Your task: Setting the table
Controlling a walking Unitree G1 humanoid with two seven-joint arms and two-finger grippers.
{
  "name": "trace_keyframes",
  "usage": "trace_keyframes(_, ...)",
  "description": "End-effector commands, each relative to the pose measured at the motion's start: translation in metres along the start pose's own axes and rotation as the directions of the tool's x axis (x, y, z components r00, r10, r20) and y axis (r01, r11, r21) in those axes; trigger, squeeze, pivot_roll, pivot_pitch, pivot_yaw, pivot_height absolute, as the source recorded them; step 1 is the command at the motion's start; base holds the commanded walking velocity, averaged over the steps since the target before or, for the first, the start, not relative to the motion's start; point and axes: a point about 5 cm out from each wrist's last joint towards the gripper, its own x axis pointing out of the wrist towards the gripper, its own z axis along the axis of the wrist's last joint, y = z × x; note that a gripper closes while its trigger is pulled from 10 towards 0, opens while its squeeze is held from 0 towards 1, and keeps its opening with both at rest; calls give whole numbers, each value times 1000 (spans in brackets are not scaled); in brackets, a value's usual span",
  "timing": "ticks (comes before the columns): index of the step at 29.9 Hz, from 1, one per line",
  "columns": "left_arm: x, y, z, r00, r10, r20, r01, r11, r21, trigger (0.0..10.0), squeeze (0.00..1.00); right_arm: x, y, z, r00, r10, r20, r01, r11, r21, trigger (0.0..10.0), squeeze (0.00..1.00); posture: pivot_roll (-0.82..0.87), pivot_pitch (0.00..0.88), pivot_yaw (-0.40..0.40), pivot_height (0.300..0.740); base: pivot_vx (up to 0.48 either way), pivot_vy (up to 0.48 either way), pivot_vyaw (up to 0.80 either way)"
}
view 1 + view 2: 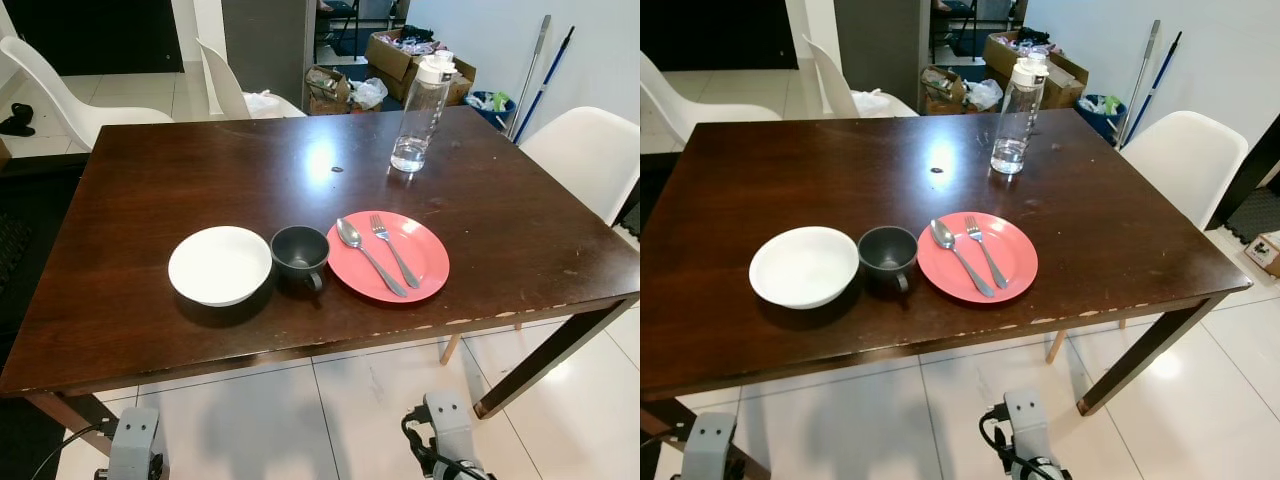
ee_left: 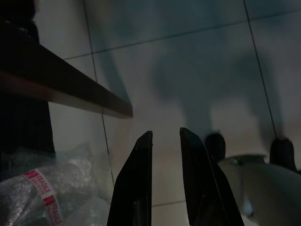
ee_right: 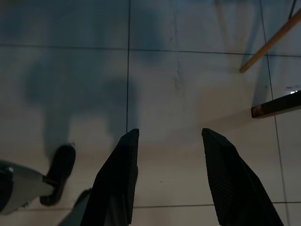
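Note:
On the dark wooden table [image 1: 150,190] a white bowl [image 1: 219,265], a dark grey cup [image 1: 299,254] and a pink plate [image 1: 420,268] stand in a row near the front edge. A spoon [image 1: 365,254] and a fork [image 1: 393,250] lie side by side on the plate. A clear water bottle [image 1: 421,112] with a white cap stands further back. Both arms hang below the table edge over the tiled floor. My left gripper [image 2: 165,136] has its fingers a narrow gap apart with nothing between them. My right gripper [image 3: 170,135] is open and empty.
White chairs stand at the table's far left [image 1: 60,95], far side [image 1: 232,88] and right [image 1: 590,150]. Cardboard boxes [image 1: 395,55], bags and mop handles [image 1: 540,75] crowd the back right. A bubble-wrapped bundle with fragile tape [image 2: 44,195] lies on the floor by my left gripper.

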Motion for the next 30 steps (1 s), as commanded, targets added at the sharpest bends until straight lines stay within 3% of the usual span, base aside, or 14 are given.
trace_keyframes(1,-3,0,-9,1000,-5,-31,5,1000,8,10000,0,-1,1,-4,1000,0,-22,0,1000,-10,10000,0,-25,14,31,740,0,-480,800)
trace_keyframes(7,-2,0,-9,1000,-1,-31,2,1000,7,10000,0,-1,1,-5,1000,-6,-26,6,1000,-1,10000,0,-26,14,32,740,0,-466,629)
trace_keyframes(21,-2,1,-11,999,18,-50,-19,1000,-15,10000,0,-1,2,-6,1000,-5,-28,6,1000,13,10000,0,-28,17,34,740,0,0,0)
trace_keyframes(30,-2,4,-11,998,29,-58,-30,999,-26,10000,0,-2,2,-7,1000,-5,-29,5,1000,14,10000,0,-30,19,36,740,0,445,0)
